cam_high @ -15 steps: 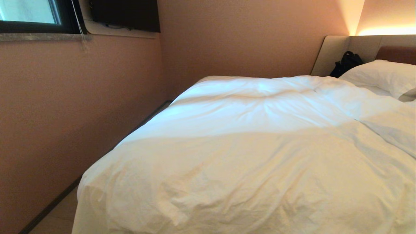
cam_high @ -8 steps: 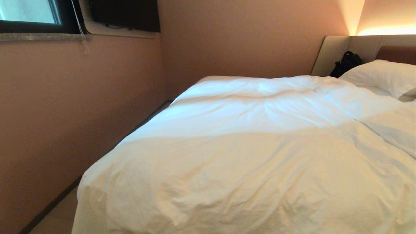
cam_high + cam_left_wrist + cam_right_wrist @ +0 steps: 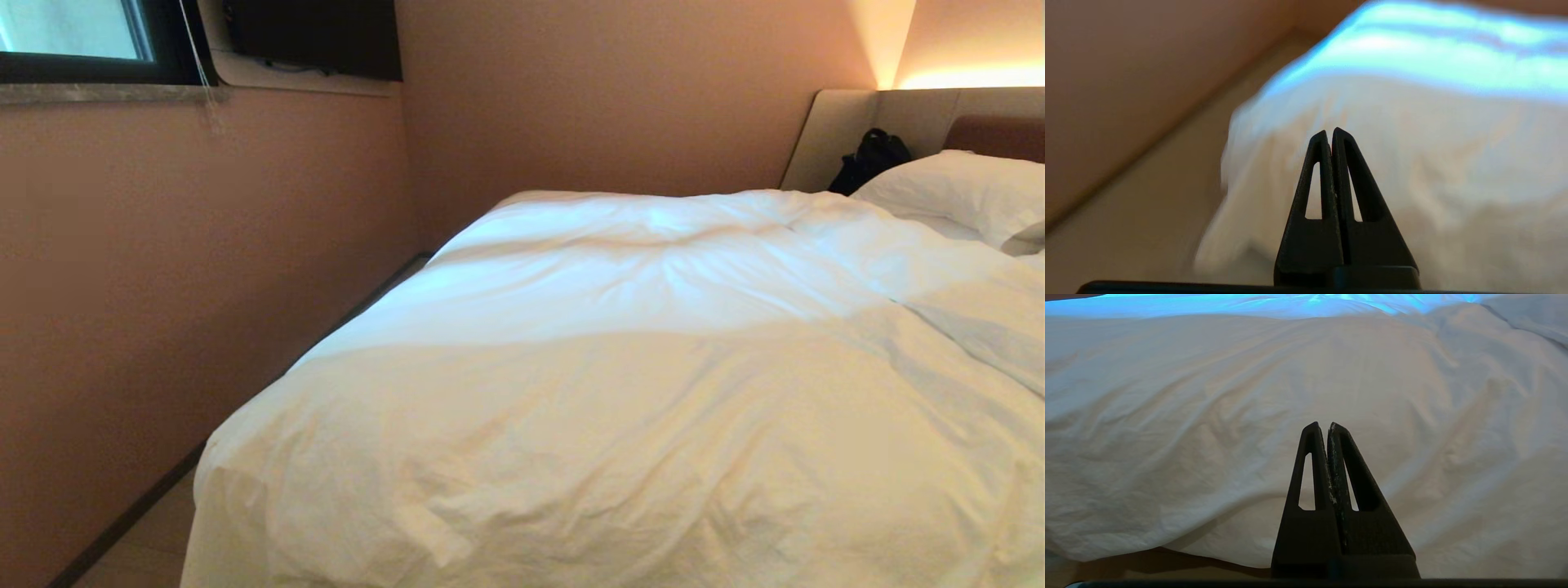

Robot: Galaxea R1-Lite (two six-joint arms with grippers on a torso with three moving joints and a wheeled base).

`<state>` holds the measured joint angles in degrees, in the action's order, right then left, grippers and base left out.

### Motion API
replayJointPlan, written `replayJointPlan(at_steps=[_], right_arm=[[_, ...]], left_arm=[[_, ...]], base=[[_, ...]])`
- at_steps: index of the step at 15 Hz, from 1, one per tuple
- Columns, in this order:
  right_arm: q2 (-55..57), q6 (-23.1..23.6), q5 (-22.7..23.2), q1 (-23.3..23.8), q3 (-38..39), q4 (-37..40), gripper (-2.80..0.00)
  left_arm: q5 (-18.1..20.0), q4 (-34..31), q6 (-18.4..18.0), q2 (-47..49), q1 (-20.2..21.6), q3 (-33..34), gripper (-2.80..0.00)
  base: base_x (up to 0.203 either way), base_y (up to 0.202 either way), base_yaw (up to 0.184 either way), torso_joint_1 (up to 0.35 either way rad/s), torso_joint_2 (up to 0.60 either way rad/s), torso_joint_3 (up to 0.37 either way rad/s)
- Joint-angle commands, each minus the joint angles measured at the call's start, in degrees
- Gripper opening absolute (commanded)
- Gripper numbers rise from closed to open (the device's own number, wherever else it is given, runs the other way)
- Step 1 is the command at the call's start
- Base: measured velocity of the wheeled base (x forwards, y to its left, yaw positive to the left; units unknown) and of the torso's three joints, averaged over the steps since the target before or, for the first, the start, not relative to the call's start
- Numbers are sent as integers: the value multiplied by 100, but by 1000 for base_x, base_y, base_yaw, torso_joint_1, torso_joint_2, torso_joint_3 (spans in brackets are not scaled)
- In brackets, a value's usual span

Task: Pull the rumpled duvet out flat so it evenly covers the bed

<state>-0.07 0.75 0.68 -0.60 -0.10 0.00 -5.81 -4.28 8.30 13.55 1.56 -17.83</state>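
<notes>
The white creased duvet [image 3: 620, 408] lies spread over the bed, draping over its near end and its left side. Of the bed itself only the beige headboard [image 3: 837, 135] shows, at the far right. Neither arm appears in the head view. In the left wrist view my left gripper [image 3: 1330, 131] is shut and empty, pointing at the duvet's [image 3: 1412, 163] near left corner from a short way off. In the right wrist view my right gripper [image 3: 1324, 424] is also shut and empty, held just short of the duvet's [image 3: 1290, 396] hanging near edge.
A white pillow [image 3: 959, 192] lies by the headboard, with a black bag [image 3: 869, 159] beside it. A tan wall [image 3: 163, 286] runs close along the bed's left side, leaving a narrow strip of floor [image 3: 147, 547]. A window [image 3: 73, 33] sits high on the left.
The head view and the duvet are unchanged. The blur in the left wrist view suggests that arm is moving; no earlier wrist frame shows which way.
</notes>
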Motion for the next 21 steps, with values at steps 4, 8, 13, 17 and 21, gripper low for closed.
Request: replayJointPlan(at_steps=[4,8,13,17,21], right_arm=[[7,4,2,-2,1,0,-280],[7,4,2,-2,1,0,-280],[7,4,2,-2,1,0,-280],[7,4,2,5,1,0,-280],[7,4,2,-2,1,0,-280]], left_arm=[[-43,1381,-630,-178,-4,779,-280],[290,909,-643,-507,-107,455,-280],[1192,-468,-372,-864,-121,-57,-280],[1447,-489,-620,-1288,-116,163,-280],[1299,-476,-1102,-1343,-112,347,-280]], base=[[0,0,0,0,0,0],[0,0,0,0,0,0],[0,0,0,0,0,0],[0,0,0,0,0,0],[0,0,0,0,0,0]])
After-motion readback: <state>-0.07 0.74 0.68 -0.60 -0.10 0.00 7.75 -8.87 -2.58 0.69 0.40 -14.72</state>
